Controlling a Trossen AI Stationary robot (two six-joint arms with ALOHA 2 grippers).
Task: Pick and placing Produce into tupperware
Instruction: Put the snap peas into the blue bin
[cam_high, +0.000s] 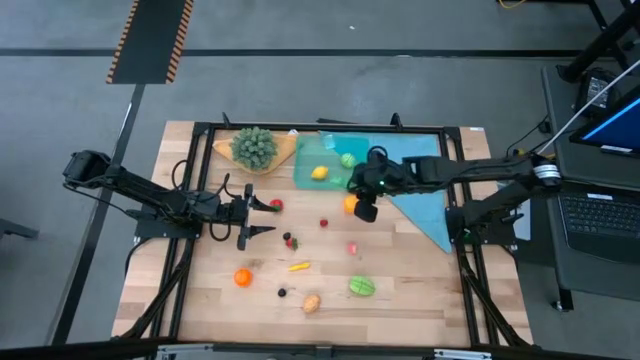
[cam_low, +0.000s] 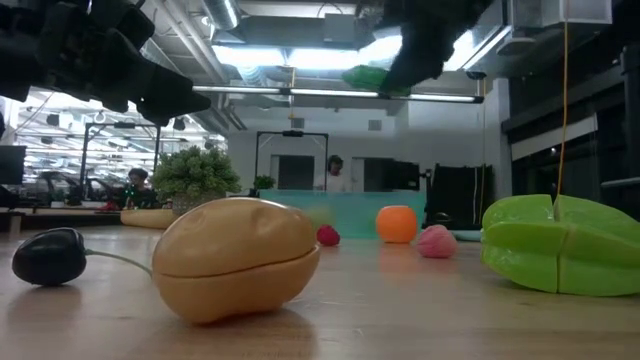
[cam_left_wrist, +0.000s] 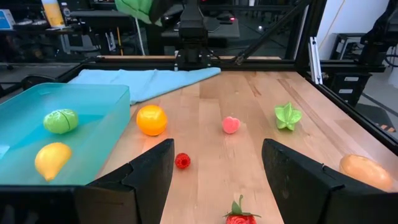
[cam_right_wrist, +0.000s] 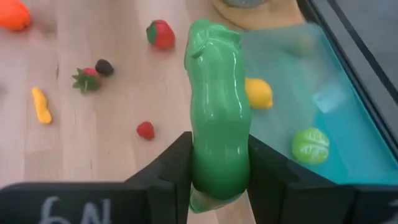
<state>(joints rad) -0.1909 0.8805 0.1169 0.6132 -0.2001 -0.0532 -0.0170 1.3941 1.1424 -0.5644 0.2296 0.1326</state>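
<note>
The right gripper hangs above the wooden surface, just off the near edge of the tupperware, its fingers clamped on a long green toy vegetable that stands upright between them. In the right wrist view the vegetable's upper end overlaps the tupperware's edge; whether it is already over the tupperware cannot be told.

Inside the tupperware lie a yellow lemon and a round green fruit, well apart from each other. An orange sits on the surface just outside the tupperware's near edge, beside the right gripper. A teal cloth lies against the tupperware on the right arm's side, and a bushy plant in a tan dish stands against it on the opposite side.

The left gripper waits well above the surface, farther from the tupperware than the orange, its fingers spread apart and empty.

Loose produce farther from the tupperware includes:
- a red strawberry by the left gripper
- a small red berry
- a pink piece
- a yellow-orange pepper
- a second orange
- a green star fruit
- a tan potato
</note>
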